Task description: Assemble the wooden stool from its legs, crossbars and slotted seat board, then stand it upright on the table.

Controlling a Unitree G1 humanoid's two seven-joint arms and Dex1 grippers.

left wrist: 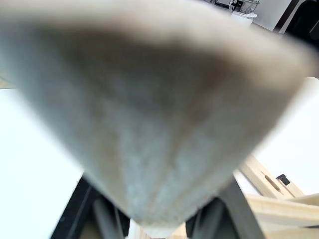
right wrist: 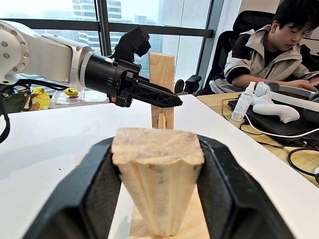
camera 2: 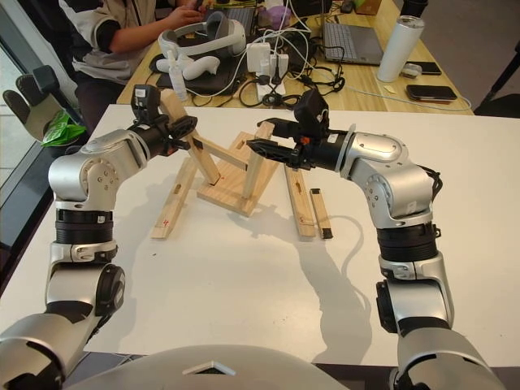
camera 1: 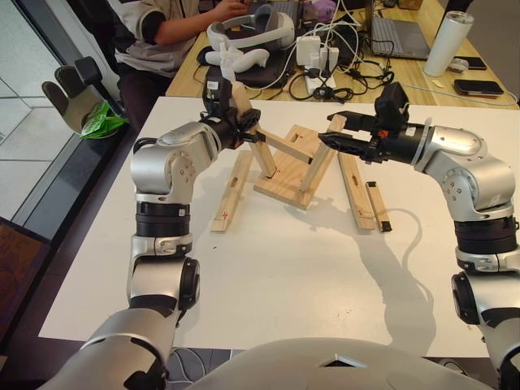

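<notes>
The half-built stool stands on the white table [camera 1: 268, 276]. Its slotted seat board [camera 1: 286, 180] lies flat, with two legs rising from it and a crossbar [camera 1: 283, 145] between them. My left gripper [camera 1: 246, 122] is shut on the left leg [camera 1: 262, 156] near its top; in the left wrist view that leg's end [left wrist: 149, 114] sits close up. My right gripper [camera 1: 327, 139] is shut on the right leg [camera 1: 319, 168]. In the right wrist view its fingers [right wrist: 94, 184] clamp the leg end [right wrist: 158, 174], and the left gripper [right wrist: 149, 94] is beyond.
Loose parts lie flat on the table: a leg [camera 1: 230, 192] to the left of the seat board, and a long piece [camera 1: 355, 189] and a short bar [camera 1: 378, 206] to its right. Behind the table's far edge is a cluttered desk [camera 1: 406, 73] where a person sits.
</notes>
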